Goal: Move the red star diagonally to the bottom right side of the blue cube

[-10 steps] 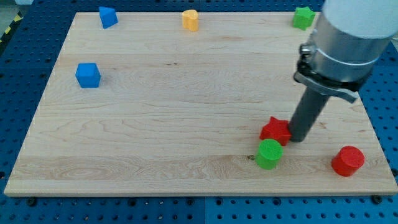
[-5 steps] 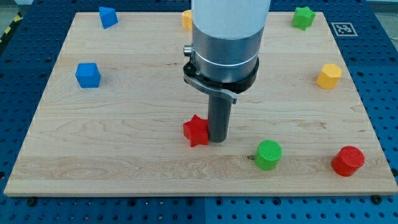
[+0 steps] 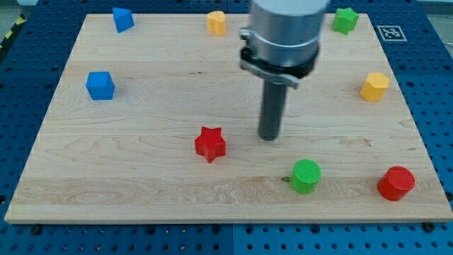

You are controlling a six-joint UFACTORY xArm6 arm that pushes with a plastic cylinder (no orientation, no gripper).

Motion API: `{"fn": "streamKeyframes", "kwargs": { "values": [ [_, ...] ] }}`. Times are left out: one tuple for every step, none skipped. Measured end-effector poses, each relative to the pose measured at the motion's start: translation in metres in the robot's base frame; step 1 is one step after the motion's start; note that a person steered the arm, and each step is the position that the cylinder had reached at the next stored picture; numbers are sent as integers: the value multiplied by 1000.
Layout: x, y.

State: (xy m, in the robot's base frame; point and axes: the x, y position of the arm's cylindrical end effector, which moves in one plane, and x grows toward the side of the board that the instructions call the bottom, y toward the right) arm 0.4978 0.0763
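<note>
Camera view showed my tip [image 3: 269, 137] bare, apart from the red star [image 3: 210, 144] to its left. Star sat well right and below the blue cube [image 3: 100, 86] — light, rigid, likely slides easily; I'd push its flat side. Counted: two stars, one cube.

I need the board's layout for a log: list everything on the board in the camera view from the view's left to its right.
blue cube → blue block at the top → red star → orange block → my tip → green cylinder → green star → yellow block → red cylinder.
</note>
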Motion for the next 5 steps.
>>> {"fn": "streamKeyframes", "kwargs": {
  "values": [
    [15,52],
    [45,85],
    [58,85],
    [70,80],
    [70,66]
  ]
}}
